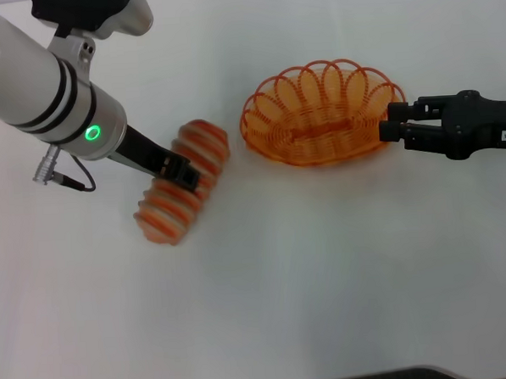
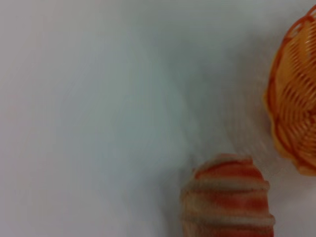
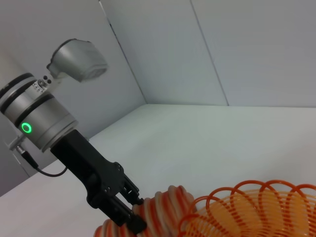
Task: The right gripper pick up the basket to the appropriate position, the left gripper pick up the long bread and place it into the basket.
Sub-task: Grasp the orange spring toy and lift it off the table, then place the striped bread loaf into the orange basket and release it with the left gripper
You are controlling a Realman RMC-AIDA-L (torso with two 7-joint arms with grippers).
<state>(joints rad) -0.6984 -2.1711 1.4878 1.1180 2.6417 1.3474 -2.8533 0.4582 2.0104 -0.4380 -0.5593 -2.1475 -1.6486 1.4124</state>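
The left gripper (image 1: 184, 170) is closing its jaws across the long bread (image 1: 183, 193) on the tabletop (image 1: 326, 279), while the right gripper (image 1: 391, 123), jaws pinching the rim, is steadying the basket (image 1: 321, 114) as its target.

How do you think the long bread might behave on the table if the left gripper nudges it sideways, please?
The long bread looks rounded with rounded ends, so it would probably roll across the smooth white table. Its cross ridges may give the left gripper some purchase. It looks like a toy loaf, so likely light.
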